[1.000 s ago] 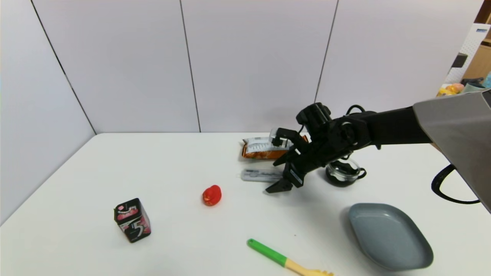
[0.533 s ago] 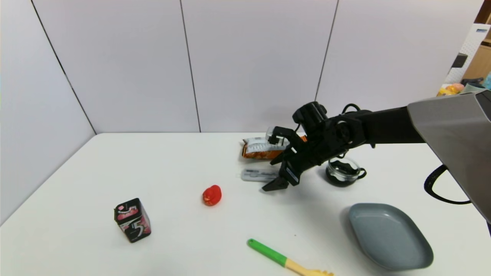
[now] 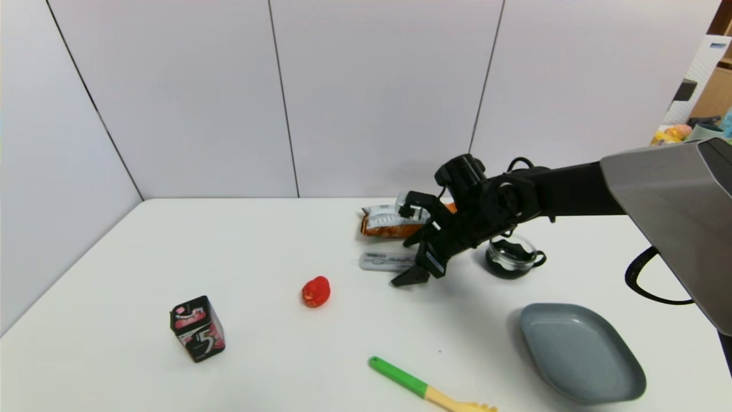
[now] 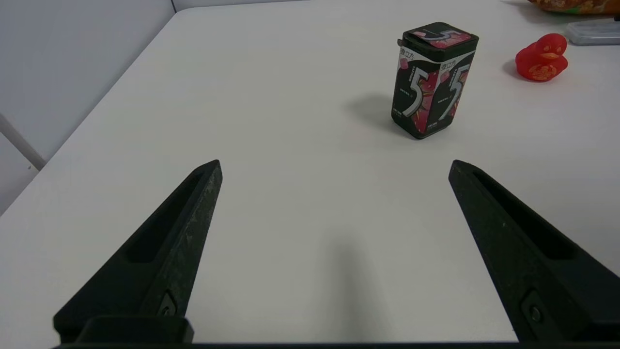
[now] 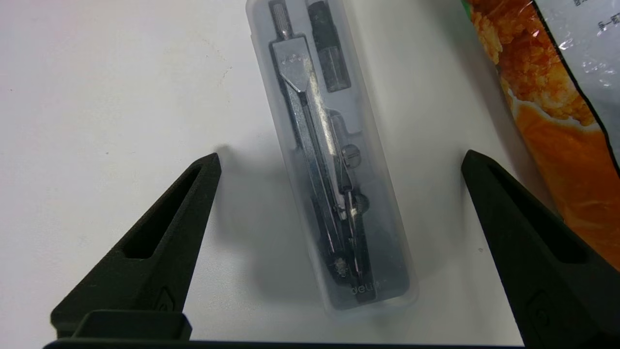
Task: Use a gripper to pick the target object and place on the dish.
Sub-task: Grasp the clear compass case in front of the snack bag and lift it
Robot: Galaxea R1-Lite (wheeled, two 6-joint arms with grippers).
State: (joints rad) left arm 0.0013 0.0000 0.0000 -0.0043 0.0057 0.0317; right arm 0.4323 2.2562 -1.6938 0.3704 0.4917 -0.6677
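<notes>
The right tool [image 5: 341,160] is spread astride the case [image 5: 329,160], which lies flat on the table [image 3: 251,246] between its fingers, presumably to allow closure across the narrow width. The left tool [image 4: 335,167], spread, idles above the table.

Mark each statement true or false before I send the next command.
1. The right end effector is open, with the clear case between its fingers. True.
2. The case already lies on the dish. False: it lies on the table, and the dish is apart from it.
3. The left end effector is shut on the black box. False: it is open over bare table, gripping nothing.
4. The red duck stands on the table. True.
5. The case holds a metal compass. True.
</notes>
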